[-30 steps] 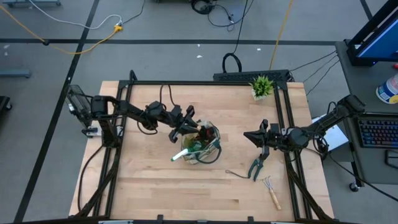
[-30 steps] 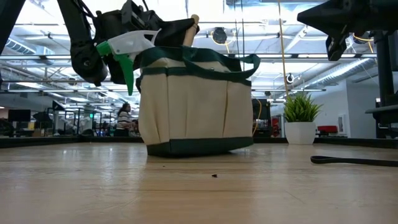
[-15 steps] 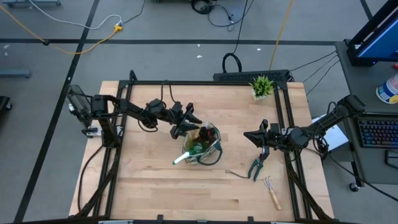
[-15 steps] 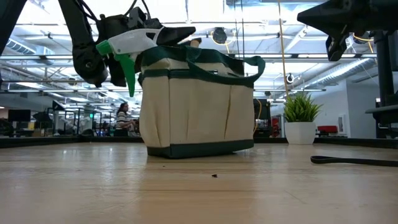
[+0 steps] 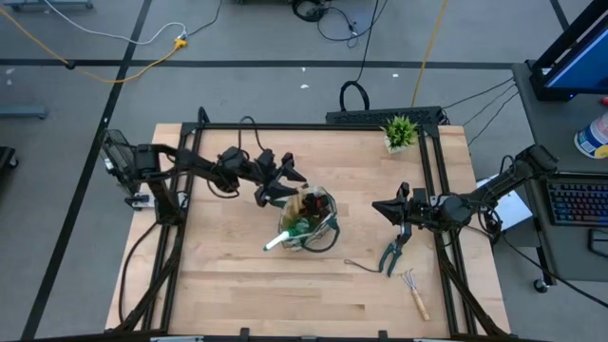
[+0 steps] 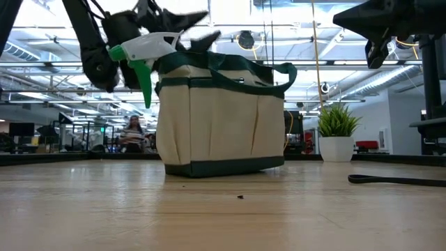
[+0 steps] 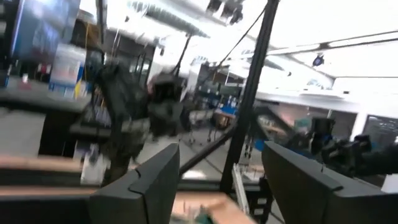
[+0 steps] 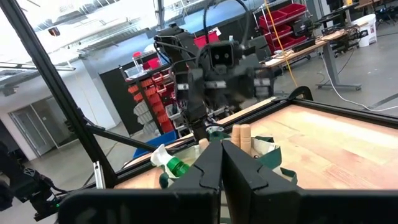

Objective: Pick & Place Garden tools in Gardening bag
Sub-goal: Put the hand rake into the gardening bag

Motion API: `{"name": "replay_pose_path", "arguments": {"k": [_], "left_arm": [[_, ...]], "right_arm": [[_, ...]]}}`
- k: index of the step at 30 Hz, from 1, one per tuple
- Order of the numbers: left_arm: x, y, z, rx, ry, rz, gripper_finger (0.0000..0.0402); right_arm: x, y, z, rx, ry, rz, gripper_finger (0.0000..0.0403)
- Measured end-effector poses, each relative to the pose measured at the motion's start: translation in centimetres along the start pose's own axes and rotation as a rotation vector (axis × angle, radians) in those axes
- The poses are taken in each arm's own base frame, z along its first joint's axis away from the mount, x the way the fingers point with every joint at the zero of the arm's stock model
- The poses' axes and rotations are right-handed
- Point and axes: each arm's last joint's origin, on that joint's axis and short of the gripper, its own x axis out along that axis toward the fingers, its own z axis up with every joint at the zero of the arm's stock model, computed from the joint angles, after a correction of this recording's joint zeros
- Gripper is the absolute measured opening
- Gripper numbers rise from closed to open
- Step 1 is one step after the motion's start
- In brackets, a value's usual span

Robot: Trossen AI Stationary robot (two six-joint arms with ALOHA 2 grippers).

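The beige gardening bag with green trim stands upright on its base at mid-table. A green spray bottle sticks out over its near-left rim, white nozzle outward. Wooden handles stand up inside it. My left gripper hovers open just above the bag's far-left rim, with nothing between its fingers. Teal-handled pruning shears and a wooden-handled fork-rake lie flat at the near right. My right gripper hangs shut above the table, right of the bag.
A small potted plant stands at the far right corner. A thin dark item lies between the bag and the shears. A black frame runs round the table's edges. Bare wood stretches along the near side and the left.
My left gripper has opened, letting go over the bag, and still hovers there. The wooden handle that showed beside its fingers has sunk into the bag. The spray bottle stays over the rim.
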Motion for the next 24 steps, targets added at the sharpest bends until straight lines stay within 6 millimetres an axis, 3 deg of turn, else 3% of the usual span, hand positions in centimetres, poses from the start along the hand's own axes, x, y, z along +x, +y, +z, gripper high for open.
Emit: {"name": "replay_pose_path", "arguments": {"k": [9,16,24], "left_arm": [[0.3,-2.1,4.0,0.028,-0.096,-0.034,0.0237],[0.3,-4.3,6.6,-0.127,-0.139,-0.11,0.0237],[0.5,-6.1,7.3,-0.255,-0.044,-0.275,0.0237]], "right_arm": [[0.0,0.0,0.0,-0.005,0.0,0.0,0.0],[0.0,0.0,0.0,-0.037,0.001,0.004,0.0],[-0.1,0.2,0.0,-0.094,0.006,0.019,0.0]]}}
